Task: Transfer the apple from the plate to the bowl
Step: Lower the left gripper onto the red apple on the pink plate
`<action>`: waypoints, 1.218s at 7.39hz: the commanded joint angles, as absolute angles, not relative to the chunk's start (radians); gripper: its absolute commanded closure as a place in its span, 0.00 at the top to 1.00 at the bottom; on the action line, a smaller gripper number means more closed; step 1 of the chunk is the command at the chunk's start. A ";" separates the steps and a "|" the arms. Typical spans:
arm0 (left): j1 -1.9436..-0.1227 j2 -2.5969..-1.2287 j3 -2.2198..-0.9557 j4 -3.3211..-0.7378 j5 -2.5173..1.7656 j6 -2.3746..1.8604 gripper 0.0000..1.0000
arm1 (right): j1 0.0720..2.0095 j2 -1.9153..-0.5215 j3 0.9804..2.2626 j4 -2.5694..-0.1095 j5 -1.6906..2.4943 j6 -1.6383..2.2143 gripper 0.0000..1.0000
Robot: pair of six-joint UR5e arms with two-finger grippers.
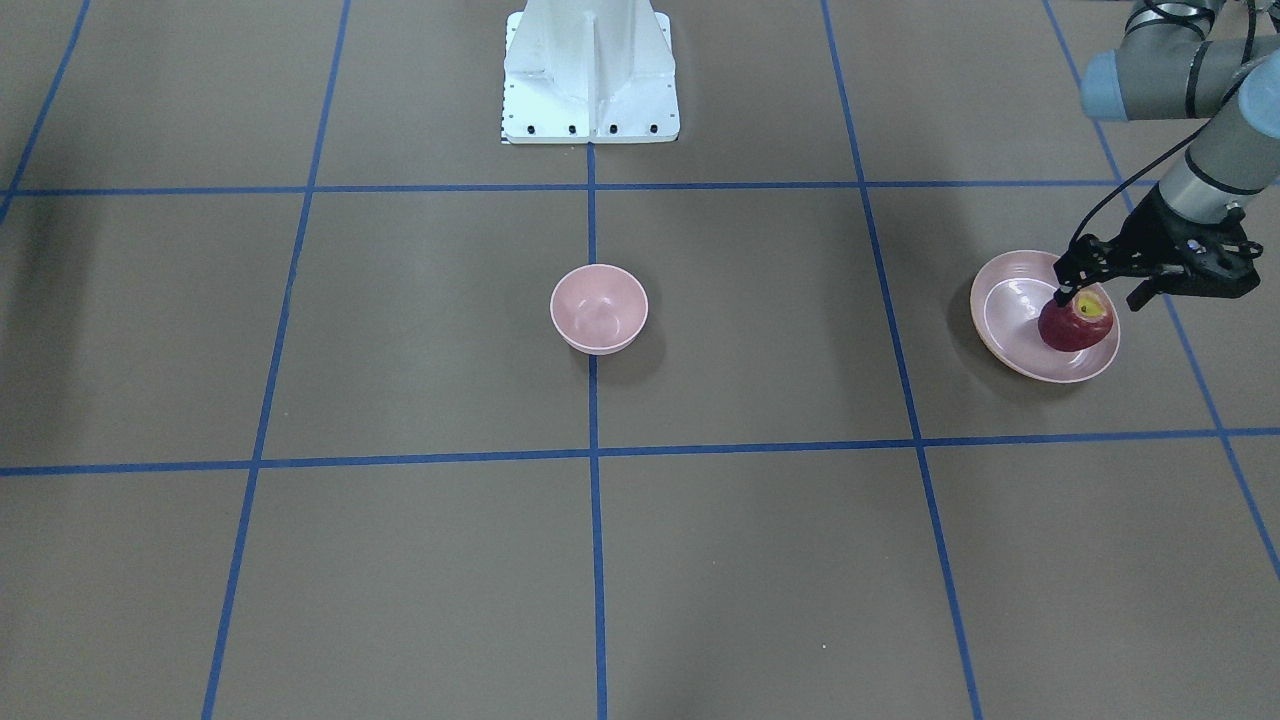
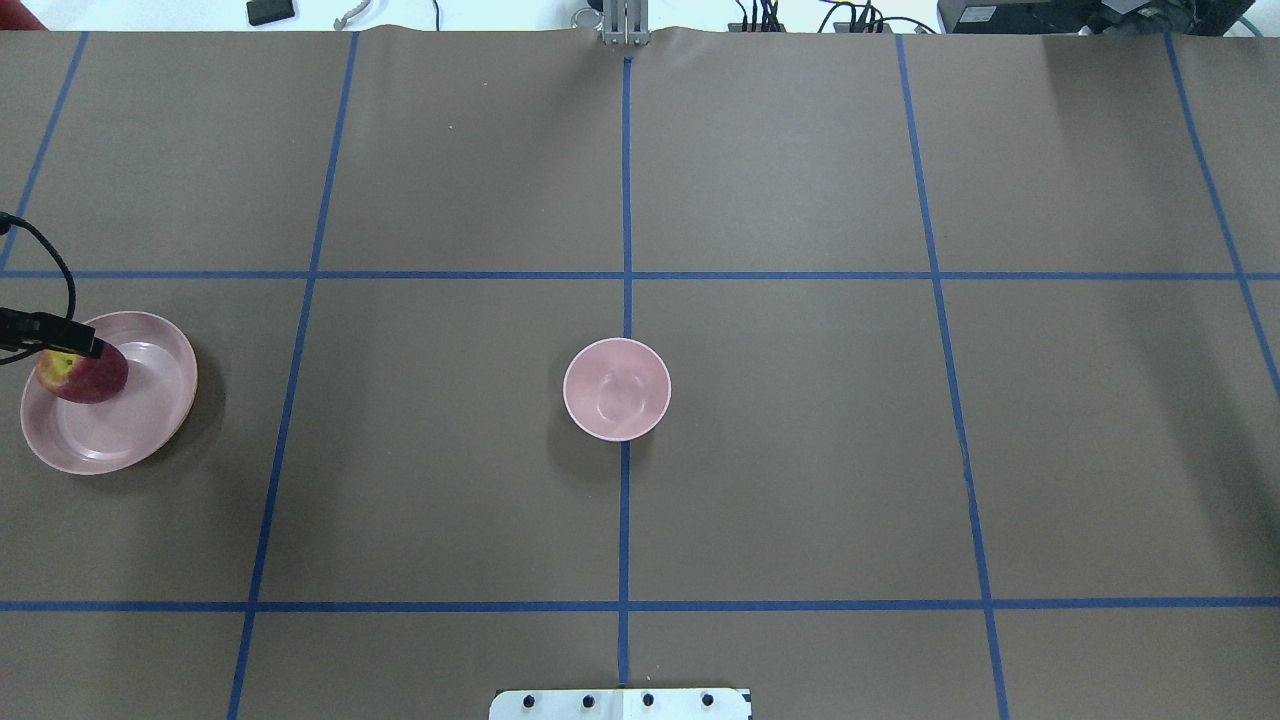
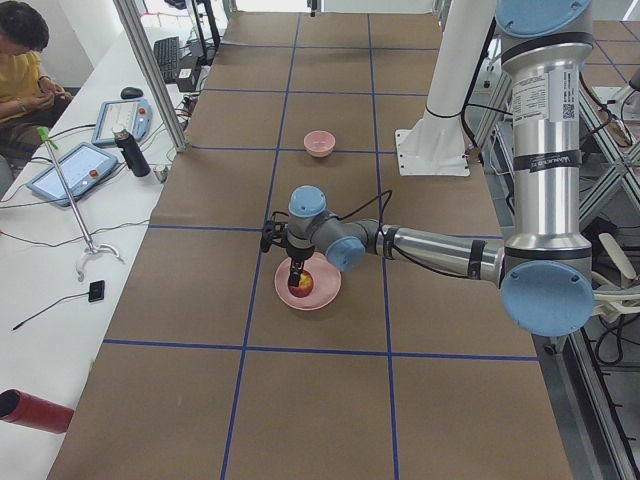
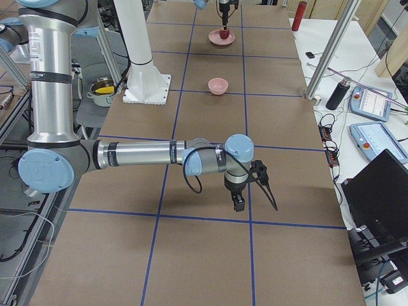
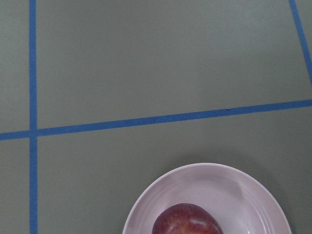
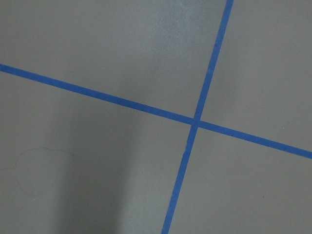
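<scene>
The dark red apple (image 1: 1075, 326) with a yellow-green top lies on the pale pink plate (image 1: 1005, 300) at the table's left end. It also shows in the overhead view (image 2: 95, 380) and the left wrist view (image 5: 185, 220). My left gripper (image 1: 1100, 298) hangs over the apple, open, with one finger on each side of it. One of its fingers (image 2: 88, 348) shows in the overhead view. The small pink bowl (image 1: 598, 308) stands empty at the table's centre, far from the plate. My right gripper (image 4: 238, 203) shows only in the exterior right view, and it is open.
The robot's white base (image 1: 590, 70) stands at the table's robot side. Blue tape lines (image 2: 625, 275) grid the brown table. A side bench (image 3: 90, 170) holds tablets and a bottle, and an operator sits there.
</scene>
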State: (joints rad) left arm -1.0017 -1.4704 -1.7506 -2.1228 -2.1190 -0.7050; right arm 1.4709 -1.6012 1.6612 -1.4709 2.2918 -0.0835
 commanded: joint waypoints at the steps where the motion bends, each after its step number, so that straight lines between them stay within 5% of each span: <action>1: -0.966 -1.470 -1.733 -2.123 -2.093 -0.675 1.00 | 1.471 -1.601 1.657 -1.470 2.292 -0.083 1.00; 9: -0.960 -1.534 -1.612 -2.123 -2.091 -0.615 0.98 | 1.471 -1.603 1.655 -1.470 2.292 -0.081 1.00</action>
State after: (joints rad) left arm -0.9630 -1.5397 -1.6149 -2.1222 -2.0904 -0.6152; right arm 1.4711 -1.6027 1.6557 -1.4697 2.2918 -0.0813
